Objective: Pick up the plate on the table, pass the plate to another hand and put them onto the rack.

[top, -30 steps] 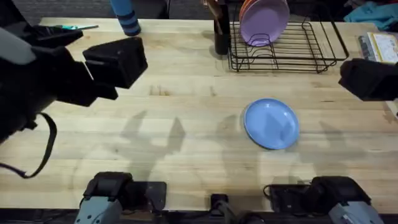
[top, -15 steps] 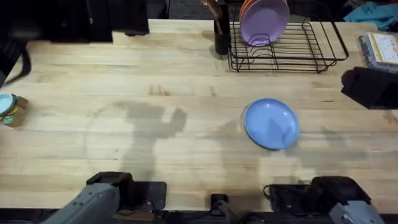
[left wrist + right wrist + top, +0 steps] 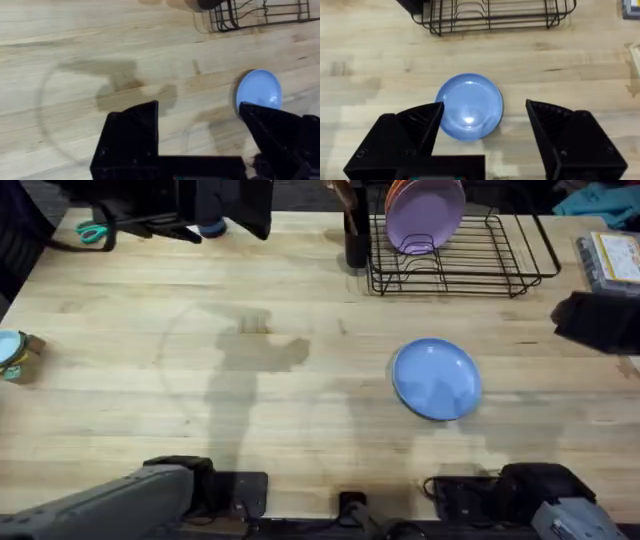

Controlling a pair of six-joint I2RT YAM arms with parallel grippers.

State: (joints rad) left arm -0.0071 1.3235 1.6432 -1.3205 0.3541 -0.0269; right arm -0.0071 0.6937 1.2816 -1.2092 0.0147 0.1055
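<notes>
A: Where is the plate (image 3: 436,379)?

B: Flat on the table (image 3: 300,440), face up, right of centre, nothing touching it. It is round, so no long axis and no heading to give.

A: And the grippers?

B: In its own wrist view the right gripper (image 3: 485,112) hangs above the plate (image 3: 469,106), fingers spread wide, rim between them and none of it gripped. The left gripper (image 3: 200,112) is also wide apart and holds nothing; its view has the plate (image 3: 259,89) just by one finger.

A: Overhead, where do the arms sit?

B: From the plate, a dark part of the right arm (image 3: 598,322) lies at about 2 o'clock by the table edge. The left arm (image 3: 190,205) is dark and large at about 10 o'clock, at the far edge.

A: The rack (image 3: 460,255)?

B: At 12 o'clock from the plate, at the far edge, holding a lilac plate (image 3: 425,215) upright with an orange plate (image 3: 393,200) behind it.

A: Any writing?

B: None readable. A packet (image 3: 612,260) at the right edge has print too small to tell.
</notes>
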